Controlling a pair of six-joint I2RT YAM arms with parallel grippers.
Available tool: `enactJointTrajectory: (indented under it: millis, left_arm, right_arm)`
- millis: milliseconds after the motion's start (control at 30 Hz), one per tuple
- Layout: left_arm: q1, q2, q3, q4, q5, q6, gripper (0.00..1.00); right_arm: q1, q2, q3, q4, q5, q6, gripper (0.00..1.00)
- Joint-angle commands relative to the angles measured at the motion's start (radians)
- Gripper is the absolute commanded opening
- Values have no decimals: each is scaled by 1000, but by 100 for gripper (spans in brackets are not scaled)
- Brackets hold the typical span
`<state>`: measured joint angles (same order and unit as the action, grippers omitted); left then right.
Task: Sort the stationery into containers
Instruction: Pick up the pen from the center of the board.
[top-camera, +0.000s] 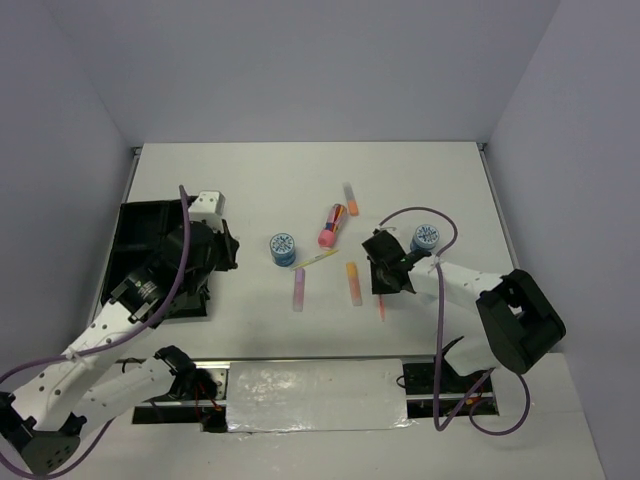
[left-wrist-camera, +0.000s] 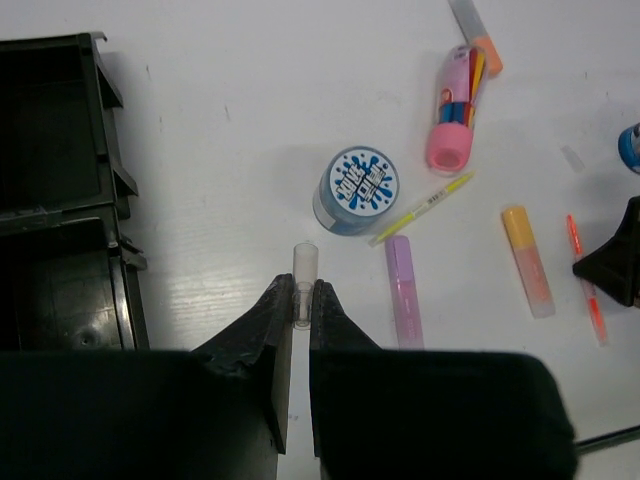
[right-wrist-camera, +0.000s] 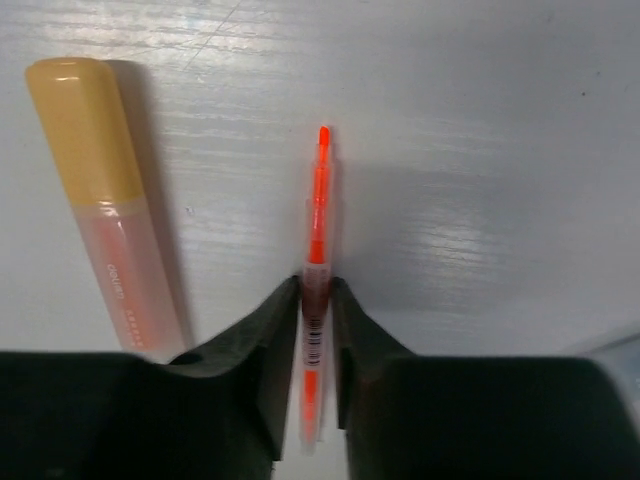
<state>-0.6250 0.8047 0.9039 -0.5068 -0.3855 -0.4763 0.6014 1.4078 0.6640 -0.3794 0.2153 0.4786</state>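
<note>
Partly hidden, orange pen (right-wrist-camera: 318, 200) in right hand (right-wrist-camera: 316, 292), tube (left-wrist-camera: 304, 264) in left hand (left-wrist-camera: 302, 296)

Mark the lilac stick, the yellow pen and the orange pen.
lilac stick (left-wrist-camera: 404, 292), left wrist view, middle of the body.
yellow pen (left-wrist-camera: 421, 207), left wrist view, middle of the shaft.
orange pen (right-wrist-camera: 318, 215), right wrist view, shaft below the tip.

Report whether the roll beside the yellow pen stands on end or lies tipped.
On end: the roll shows its round patterned face upward.
</note>
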Motion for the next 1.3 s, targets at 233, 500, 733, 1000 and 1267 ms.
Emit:
enactJointTrajectory:
  millis: [233,500,733,1000,1267]
  left_arm:
    - [1,-27,26,17,77,44,0]
    - [1,-44,73,28,467,189,0]
    - [1,-32,61,134,1091,297,0]
    - [1,-44,3,163,1344,337,0]
    - [-10,-84,-89,251,1403,277,0]
  right_arm:
    - [-5,-42,0,-70,-18,38,0]
    - [50,-406,37,-116,-157,-66,0]
    - [366,-570,94,-114,-586,-333,0]
    - [560,-498,246,-277,-533,-466,0]
    - [560,-541,342,-374,-465,-558,0]
